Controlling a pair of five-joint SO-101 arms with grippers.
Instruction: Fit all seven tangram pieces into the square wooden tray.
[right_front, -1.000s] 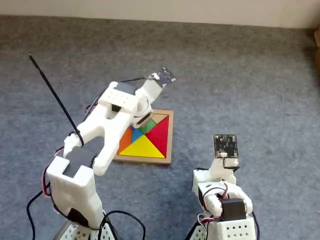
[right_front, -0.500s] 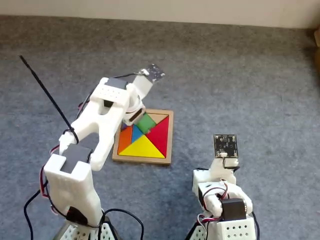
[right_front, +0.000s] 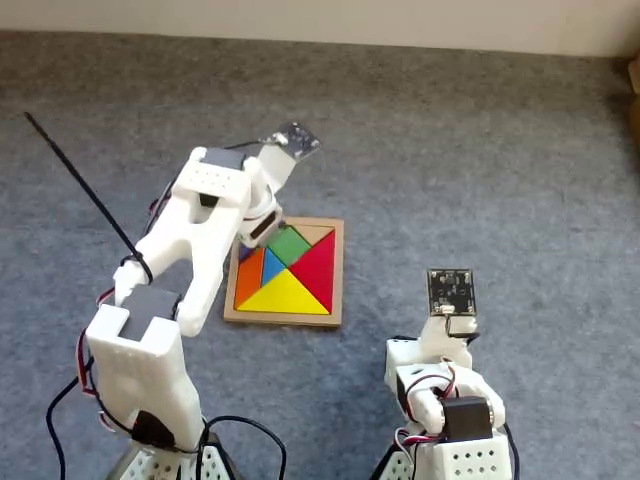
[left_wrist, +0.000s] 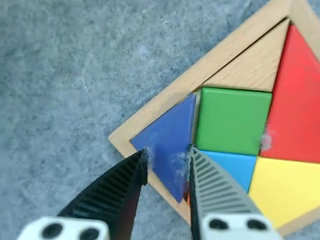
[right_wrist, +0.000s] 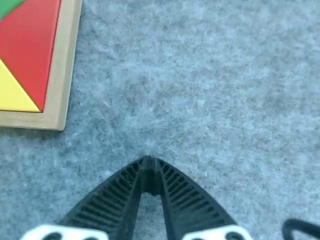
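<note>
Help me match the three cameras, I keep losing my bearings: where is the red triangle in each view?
High view: the red triangle fills the right side of the wooden tray.
Left wrist view: the red triangle lies just past the green square, cut off by the picture's edge.
Right wrist view: the red triangle lies against the rim, touching the yellow triangle.
Shared landmark: the wooden tray's rim along the red triangle's long edge.

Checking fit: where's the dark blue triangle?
Left wrist view: the dark blue triangle lies in the tray corner beside the green square, under the left end effector.
</note>
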